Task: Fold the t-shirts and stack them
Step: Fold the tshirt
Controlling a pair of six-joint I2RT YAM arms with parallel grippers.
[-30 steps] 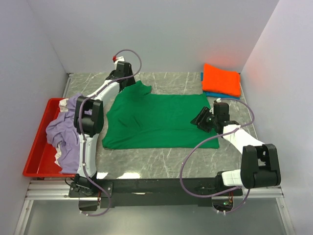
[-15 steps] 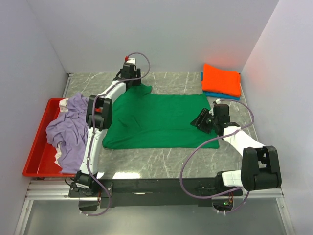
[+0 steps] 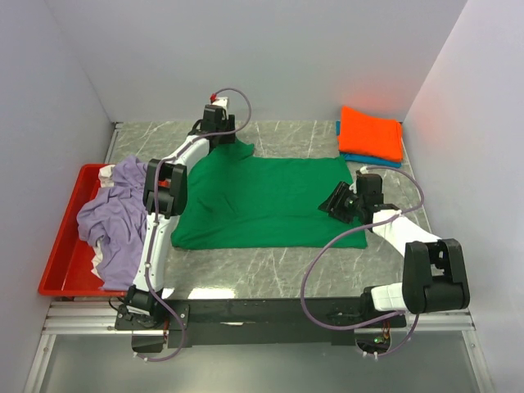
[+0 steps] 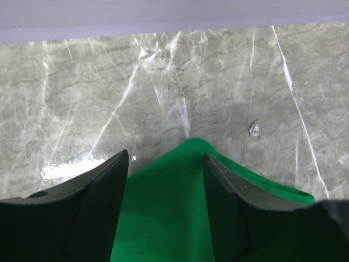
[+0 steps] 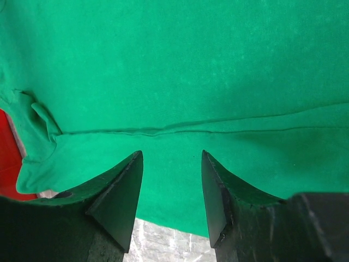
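Grey marbled tabletop (image 3: 278,270) with white walls around it. Green t-shirt (image 3: 262,201) is spread flat at centre. Left gripper (image 4: 166,158) sits over the sleeve tip at the shirt's 11 o'clock, jaws parted, gripping nothing. Right gripper (image 5: 172,155) sits over the shirt's 3 o'clock edge, jaws parted too, cloth below them and nothing clamped. Folded orange t-shirt (image 3: 371,133) lies on the blue t-shirt (image 3: 360,158) at 1 o'clock. Lavender t-shirt (image 3: 115,217) is crumpled in the red tray (image 3: 61,270) at 9 o'clock, spilling over its rim
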